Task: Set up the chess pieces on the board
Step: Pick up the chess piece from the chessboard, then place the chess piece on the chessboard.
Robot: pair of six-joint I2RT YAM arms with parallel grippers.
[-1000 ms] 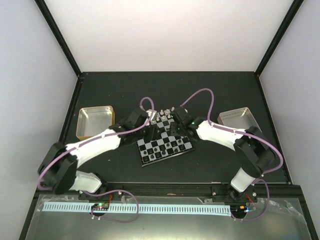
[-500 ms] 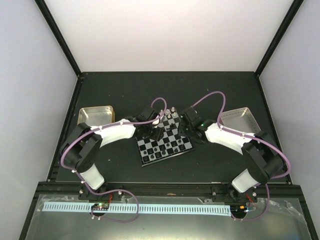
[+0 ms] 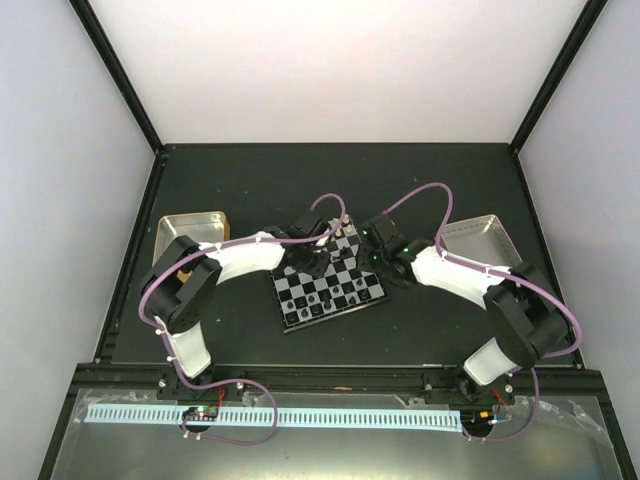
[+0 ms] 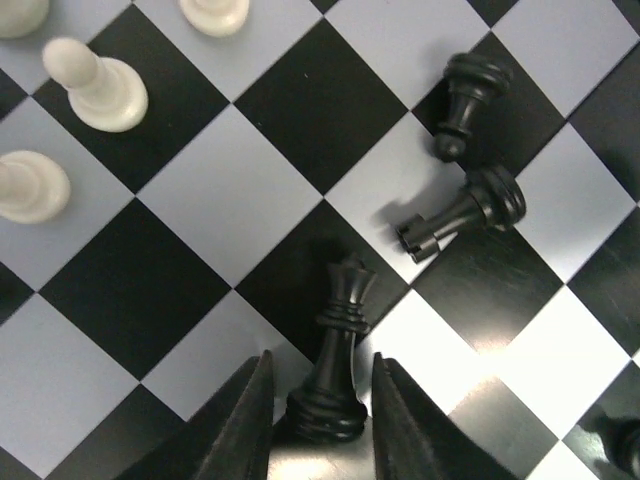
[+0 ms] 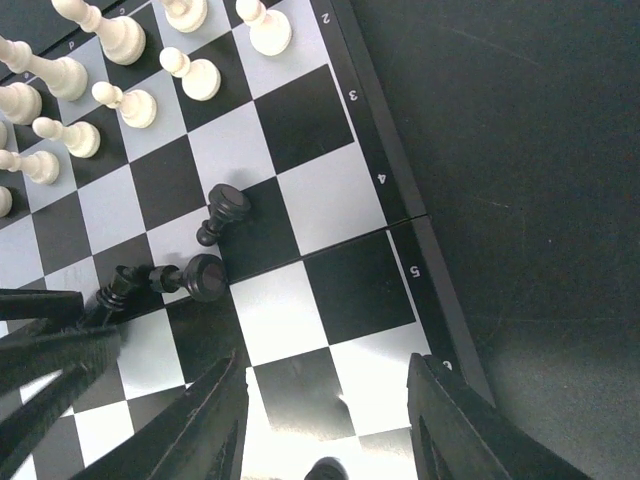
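Step in hand: left arm picking up a stray black piece from mid-board; the black set is not yet ranked.
Left gripper (image 4: 322, 365): fingers stand close on either side of the base of a tall black piece (image 4: 338, 345) (king or queen, cannot tell which). Thin dark slivers show beside the base, so I cannot tell whether the pinch has landed.
Right gripper (image 5: 325, 380): fingers spread wide with nothing between them, hanging over the board's right-hand edge.
Board (image 3: 335, 297): on the dark table between the two arms, skewed to the table edge.
White pieces (image 5: 120, 100): upright in rows at the far end.
Loose black: a rook (image 4: 462, 212) on its side and a pawn (image 4: 465, 100) tipped over, both just beside the gripped piece.
Next move, as I judge it: firm the pinch low on the stem and lift straight up. The rook lies near the right finger, so avoid any sideways sweep. Carry the piece to the end opposite white.
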